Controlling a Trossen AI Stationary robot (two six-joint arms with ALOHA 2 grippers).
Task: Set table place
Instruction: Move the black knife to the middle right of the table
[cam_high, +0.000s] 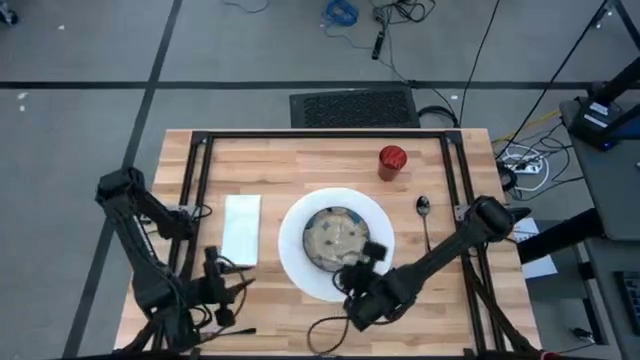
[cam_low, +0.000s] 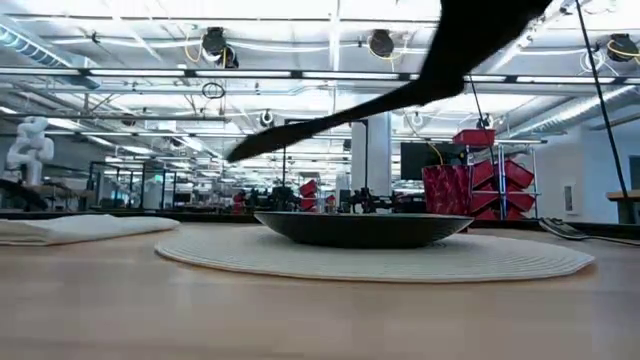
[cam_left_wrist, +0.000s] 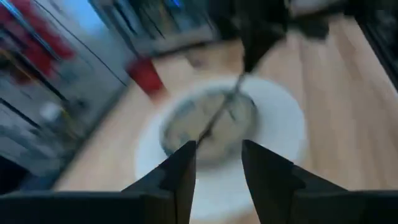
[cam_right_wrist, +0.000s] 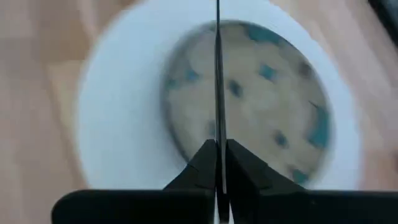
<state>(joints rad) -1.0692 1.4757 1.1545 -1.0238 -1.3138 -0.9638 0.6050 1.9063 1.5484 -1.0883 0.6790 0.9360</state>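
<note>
Here the right gripper (cam_right_wrist: 219, 163) was pinched tight on a thin dark piece of cutlery (cam_right_wrist: 217, 81) above the speckled bowl (cam_high: 335, 238), which sat on the white plate (cam_high: 296, 240) mid-table (cam_high: 300, 160). The left gripper (cam_left_wrist: 217, 163) hung with fingers spread near the front edge, beside the white napkin (cam_high: 241, 228); a spoon (cam_high: 424, 218) and red cup (cam_high: 391, 161) lay to the plate's right.

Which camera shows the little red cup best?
The high view: the red cup stands whole and sharp near the table's far right corner. The left wrist view shows it blurred beyond the plate. The low view shows it behind the bowl; the right wrist view doesn't show it.
</note>
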